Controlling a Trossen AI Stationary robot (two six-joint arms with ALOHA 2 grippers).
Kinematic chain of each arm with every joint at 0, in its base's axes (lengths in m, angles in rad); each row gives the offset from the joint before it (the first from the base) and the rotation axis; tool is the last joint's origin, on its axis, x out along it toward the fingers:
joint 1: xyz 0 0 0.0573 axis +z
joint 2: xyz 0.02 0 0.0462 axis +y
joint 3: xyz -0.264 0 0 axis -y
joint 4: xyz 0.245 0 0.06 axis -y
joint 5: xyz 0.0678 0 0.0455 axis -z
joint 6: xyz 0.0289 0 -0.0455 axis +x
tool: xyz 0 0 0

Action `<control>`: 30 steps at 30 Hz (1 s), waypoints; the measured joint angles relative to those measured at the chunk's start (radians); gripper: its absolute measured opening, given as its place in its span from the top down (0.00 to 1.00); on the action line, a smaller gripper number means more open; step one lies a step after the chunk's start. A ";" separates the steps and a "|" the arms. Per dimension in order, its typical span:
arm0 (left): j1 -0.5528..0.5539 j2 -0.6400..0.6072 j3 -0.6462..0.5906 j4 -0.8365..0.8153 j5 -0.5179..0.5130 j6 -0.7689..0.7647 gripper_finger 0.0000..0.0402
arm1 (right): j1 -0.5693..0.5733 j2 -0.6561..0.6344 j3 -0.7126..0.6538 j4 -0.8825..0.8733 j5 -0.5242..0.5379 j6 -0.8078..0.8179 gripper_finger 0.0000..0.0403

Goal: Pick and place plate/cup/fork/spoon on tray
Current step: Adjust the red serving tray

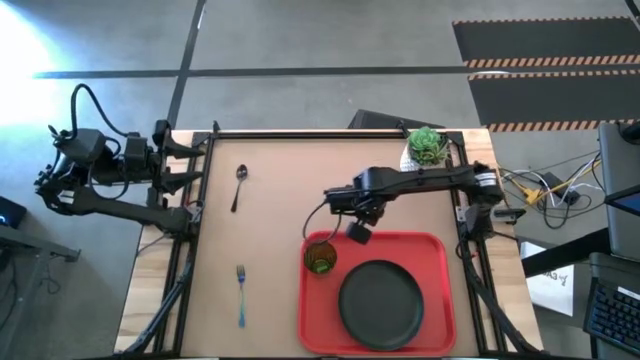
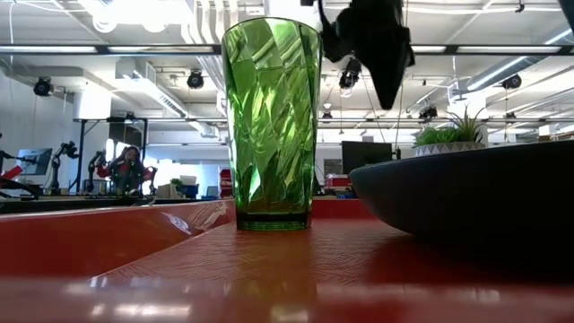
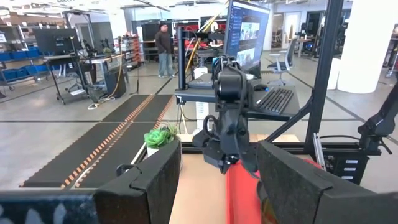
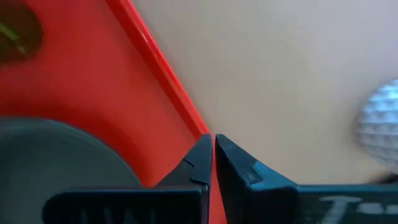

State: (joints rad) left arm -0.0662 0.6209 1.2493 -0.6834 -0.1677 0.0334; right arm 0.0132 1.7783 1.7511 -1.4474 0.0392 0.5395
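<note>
The red tray (image 1: 440, 250) lies at the table's near right. On it rest the black plate (image 1: 381, 303) and, upright at its far left corner, the green cup (image 1: 320, 257) (image 2: 272, 126). On the bare table to the left lie the dark spoon (image 1: 239, 185) and, nearer, the blue-handled fork (image 1: 241, 293). My right gripper (image 1: 358, 232) (image 4: 213, 155) hangs shut, pointing down, over the tray's far rim (image 4: 168, 87), between cup and plate and clear of both. My left gripper (image 3: 219, 186) stands open and level at the table's left edge, holding nothing.
A white pot with a green plant (image 1: 427, 147) stands at the table's far right corner, beyond the right arm. Black frame rails (image 1: 330, 132) run along the table's edges. Bare tabletop lies around the spoon and fork.
</note>
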 joint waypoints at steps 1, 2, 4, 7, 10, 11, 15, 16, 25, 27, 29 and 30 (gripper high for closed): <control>0.000 0.000 0.000 0.000 0.000 0.000 0.51 | -0.007 -0.038 -0.048 0.049 -0.009 0.016 0.98; 0.000 0.000 0.000 0.000 0.000 0.000 0.51 | -0.010 -0.075 -0.095 0.095 -0.016 0.035 0.98; 0.000 0.000 0.000 0.000 0.000 0.000 0.51 | -0.013 -0.168 -0.195 0.159 -0.021 0.091 0.98; 0.000 0.000 0.000 0.000 0.000 0.000 0.51 | -0.003 -0.303 -0.346 0.233 -0.025 0.224 0.98; 0.000 0.000 0.000 0.001 0.000 0.000 0.51 | 0.041 -0.429 -0.485 0.302 -0.030 0.361 0.98; 0.000 0.000 0.000 0.001 0.000 0.000 0.51 | 0.058 -0.464 -0.524 0.322 -0.032 0.405 0.98; 0.000 0.000 0.000 0.002 0.000 0.000 0.51 | 0.129 -0.559 -0.654 0.335 -0.031 0.564 0.98; 0.000 0.000 0.000 0.002 0.000 0.000 0.51 | 0.144 -0.573 -0.680 0.335 -0.030 0.597 0.98; 0.000 0.000 0.000 0.014 0.000 0.000 0.51 | 0.207 -0.632 -0.849 0.331 -0.047 0.776 0.98; 0.000 0.000 0.000 0.015 0.000 0.000 0.51 | 0.207 -0.629 -0.872 0.335 -0.100 0.790 0.98; 0.000 0.000 0.000 0.018 0.000 0.000 0.51 | 0.208 -0.620 -0.891 0.364 -0.158 0.796 0.98; 0.000 0.000 0.000 0.019 0.000 0.000 0.51 | 0.210 -0.616 -0.896 0.385 -0.172 0.796 0.98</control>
State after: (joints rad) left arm -0.0659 0.6209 1.2495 -0.6647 -0.1680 0.0334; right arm 0.2232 1.1622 0.8548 -1.0625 -0.1327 1.3354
